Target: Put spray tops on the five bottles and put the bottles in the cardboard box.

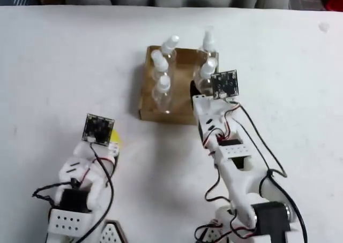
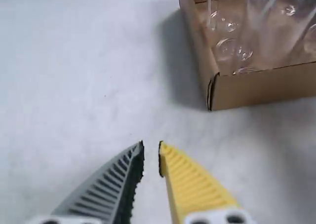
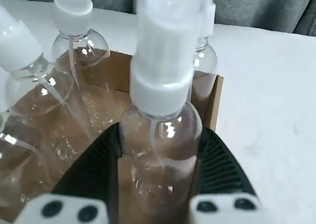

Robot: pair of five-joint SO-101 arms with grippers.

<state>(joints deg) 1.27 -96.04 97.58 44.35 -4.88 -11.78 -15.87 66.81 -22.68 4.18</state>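
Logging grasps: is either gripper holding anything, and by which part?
The right gripper clamps a clear plastic bottle with white spray top by its body, below the shoulder; the left gripper is empty.

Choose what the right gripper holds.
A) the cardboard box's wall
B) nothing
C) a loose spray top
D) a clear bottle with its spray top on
D: the right gripper clamps a clear bottle, white spray top fitted, at the cardboard box.
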